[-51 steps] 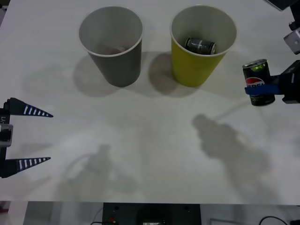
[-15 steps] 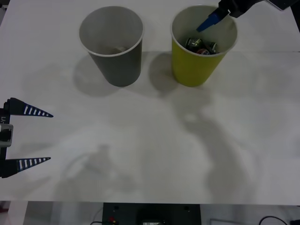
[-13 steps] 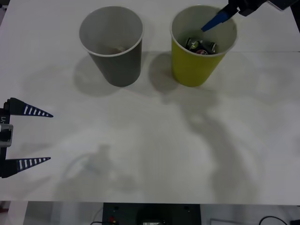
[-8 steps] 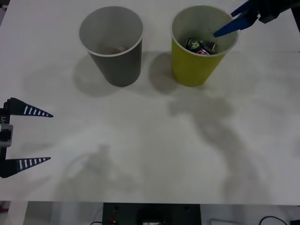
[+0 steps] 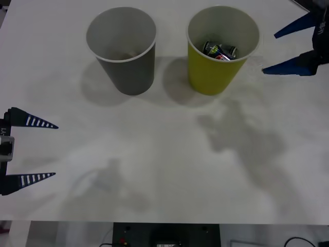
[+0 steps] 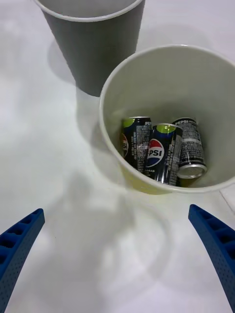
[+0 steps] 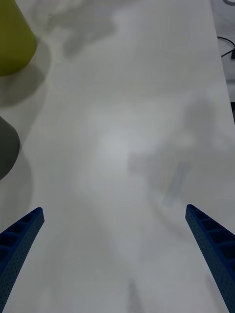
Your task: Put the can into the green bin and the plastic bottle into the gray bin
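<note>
While we look down from the front view, the green bin (image 5: 222, 49) stands upright on the white surface (image 5: 154, 154) at about 1 o'clock, with the gray bin (image 5: 122, 49) beside it at about 11 o'clock, a clear gap between the two. Cans lie at the bottom of the green bin; we make out a dark can (image 5: 212, 48) and another with a red and blue mark beside it. Our right gripper (image 5: 288, 47) hangs at 2 o'clock, just beside the green bin's rim, its jaws spread wide and holding nothing. Our left gripper (image 5: 31, 149) sits at 8 o'clock by the near edge of the surface, jaws likewise wide and empty, well apart from both bins.

From the right wrist view, we see three cans lying side by side inside the green bin (image 6: 166, 63): two dark ones with round red, white and blue logos, and the can (image 6: 190, 146) with its silver end showing (its side reads darker here than silver-gray). The gray bin (image 6: 93, 44) stands just beyond. The blue fingertips (image 6: 215, 244) sit far apart.

From the left wrist view, we see bare surface (image 7: 127, 146) between widely parted fingertips (image 7: 19, 239), with slivers of the green bin (image 7: 12, 39) and gray bin (image 7: 6, 149) at the edge.
</note>
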### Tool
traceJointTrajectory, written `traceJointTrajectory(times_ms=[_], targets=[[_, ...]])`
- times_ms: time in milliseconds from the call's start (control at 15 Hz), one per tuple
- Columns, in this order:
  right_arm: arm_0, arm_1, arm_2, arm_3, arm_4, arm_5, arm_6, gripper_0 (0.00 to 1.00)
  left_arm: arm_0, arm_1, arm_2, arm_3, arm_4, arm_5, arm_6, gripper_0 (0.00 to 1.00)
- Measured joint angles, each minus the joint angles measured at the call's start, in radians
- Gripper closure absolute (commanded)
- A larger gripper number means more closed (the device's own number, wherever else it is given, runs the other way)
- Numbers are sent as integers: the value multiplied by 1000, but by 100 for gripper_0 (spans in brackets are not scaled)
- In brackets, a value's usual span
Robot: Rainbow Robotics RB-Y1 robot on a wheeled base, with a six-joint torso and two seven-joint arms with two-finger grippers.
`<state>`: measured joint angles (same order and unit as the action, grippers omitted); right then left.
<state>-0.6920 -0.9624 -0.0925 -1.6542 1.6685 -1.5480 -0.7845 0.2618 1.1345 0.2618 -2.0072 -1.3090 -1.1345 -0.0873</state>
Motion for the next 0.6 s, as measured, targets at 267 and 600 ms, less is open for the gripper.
traceJointTrajectory(times_ms=[267, 600], targets=[[173, -7, -114, -69, -44, 0, 141, 0, 0, 0, 0, 0, 0, 0, 0, 0], [355, -10, -215, -77, -142, 1, 329, 0, 0, 0, 0, 0, 0, 0, 0, 0]])
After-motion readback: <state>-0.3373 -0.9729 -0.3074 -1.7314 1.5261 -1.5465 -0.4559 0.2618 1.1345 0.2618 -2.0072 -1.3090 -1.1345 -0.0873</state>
